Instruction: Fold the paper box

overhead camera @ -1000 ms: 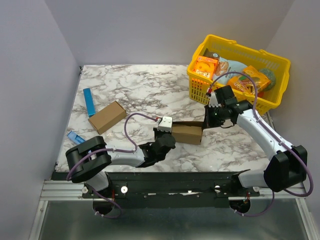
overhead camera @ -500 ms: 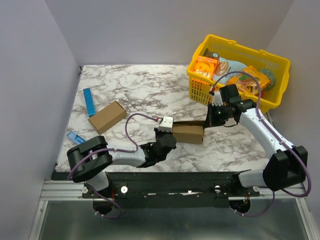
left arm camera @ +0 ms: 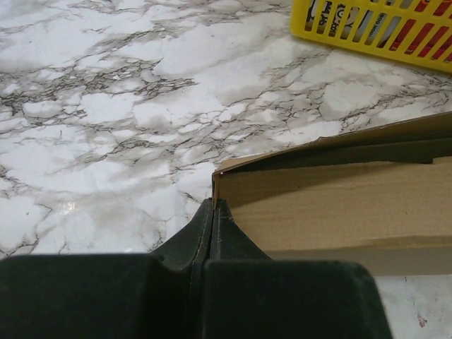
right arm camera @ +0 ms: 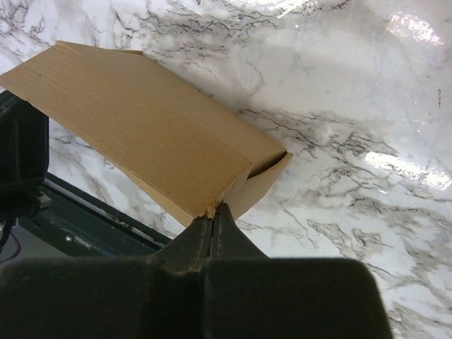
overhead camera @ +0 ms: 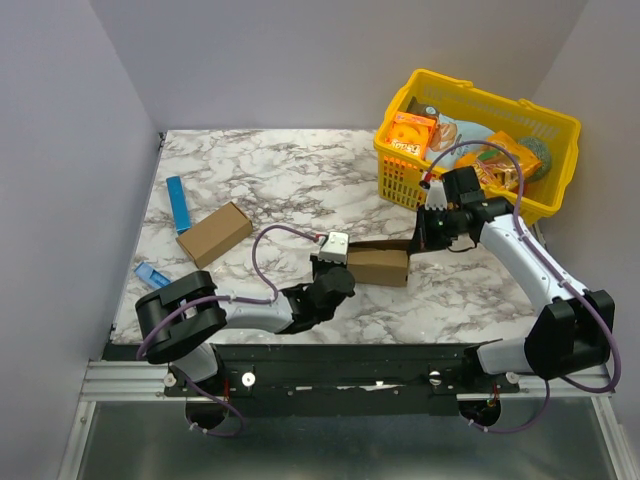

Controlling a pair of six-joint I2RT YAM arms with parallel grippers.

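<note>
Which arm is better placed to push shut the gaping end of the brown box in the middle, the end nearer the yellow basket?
Right, probably: its shut hand sits at that gaping corner of the paper box, while the left hand, also shut, is at the opposite end.

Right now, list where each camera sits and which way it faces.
Top external: above and behind the arm bases, looking down at the white marble table, both arms, the plain brown cardboard box and the yellow plastic basket.
Left wrist: on the left arm, looking along the shut left gripper at the box's corner, basket beyond.
Right wrist: on the right arm, looking down past the shut right gripper at the box's other end.
Shared: all three show the box and the marble.
</note>
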